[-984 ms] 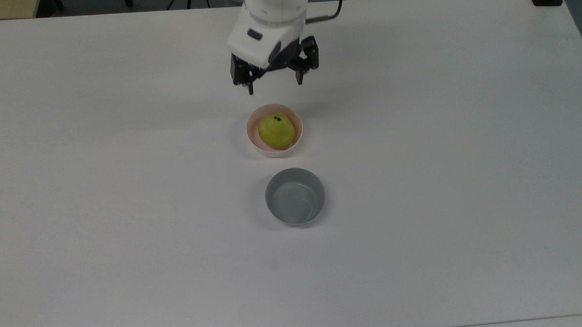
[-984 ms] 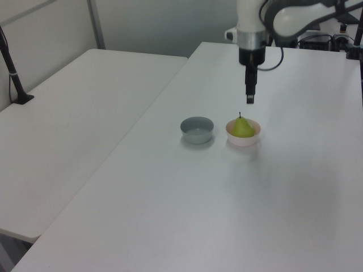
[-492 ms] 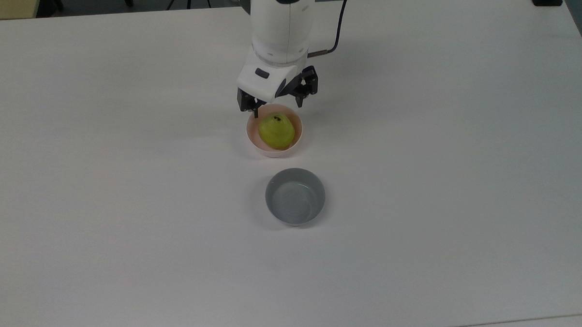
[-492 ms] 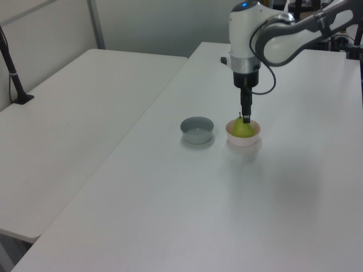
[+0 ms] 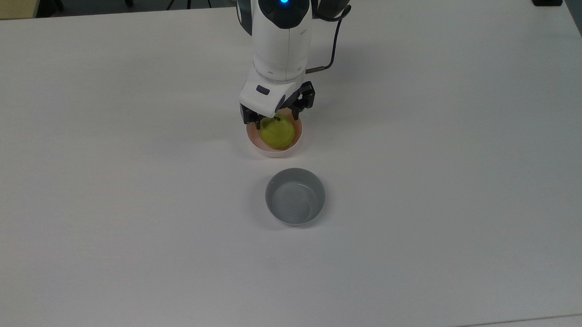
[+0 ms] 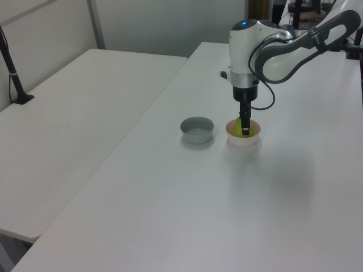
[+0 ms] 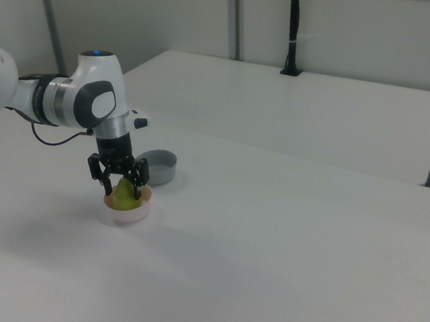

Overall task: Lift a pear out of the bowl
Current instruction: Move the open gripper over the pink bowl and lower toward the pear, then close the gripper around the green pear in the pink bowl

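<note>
pear [image 5: 277, 133] — between gripper [image 5: 276, 121] fingers

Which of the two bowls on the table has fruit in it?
The pale pink bowl, under the gripper, holds a yellow-green pear. The grey bowl, nearer the top view's bottom edge, holds nothing.

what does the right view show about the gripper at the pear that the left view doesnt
Right view alone: the gripper has two fingers spread, one on each side of the pear.
Left view alone: the fingers line up as one dark bar in front of the pear, with the grey bowl beside.
Both: the pear sits in the pink bowl, gripper lowered onto it.
</note>
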Controlling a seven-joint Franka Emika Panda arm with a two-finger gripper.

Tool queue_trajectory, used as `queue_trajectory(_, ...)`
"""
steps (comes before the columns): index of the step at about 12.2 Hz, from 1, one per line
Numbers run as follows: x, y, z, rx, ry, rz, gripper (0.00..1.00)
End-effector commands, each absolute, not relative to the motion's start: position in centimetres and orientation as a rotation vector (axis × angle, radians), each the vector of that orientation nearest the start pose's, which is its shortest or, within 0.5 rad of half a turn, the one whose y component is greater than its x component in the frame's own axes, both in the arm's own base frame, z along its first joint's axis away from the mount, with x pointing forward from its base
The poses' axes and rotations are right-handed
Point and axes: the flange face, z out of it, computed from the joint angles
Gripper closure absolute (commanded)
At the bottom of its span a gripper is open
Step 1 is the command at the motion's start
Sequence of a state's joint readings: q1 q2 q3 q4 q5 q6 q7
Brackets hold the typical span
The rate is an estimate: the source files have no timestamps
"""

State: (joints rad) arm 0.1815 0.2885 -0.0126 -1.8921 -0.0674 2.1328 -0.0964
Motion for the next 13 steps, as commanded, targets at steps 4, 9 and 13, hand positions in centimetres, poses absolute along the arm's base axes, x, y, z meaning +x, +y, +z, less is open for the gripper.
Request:
queue_trajectory(4, 60.9, 9.7, 33.7, -3.17, -0.525, 0.029, 0.22)
queue_trajectory(9, 60.9, 9.8, 34.0, -3.171, -0.528, 0.022, 0.52)
queue_trajectory(13, 60.9, 9.5, 37.3, -3.17, -0.503, -0.007, 0.52)
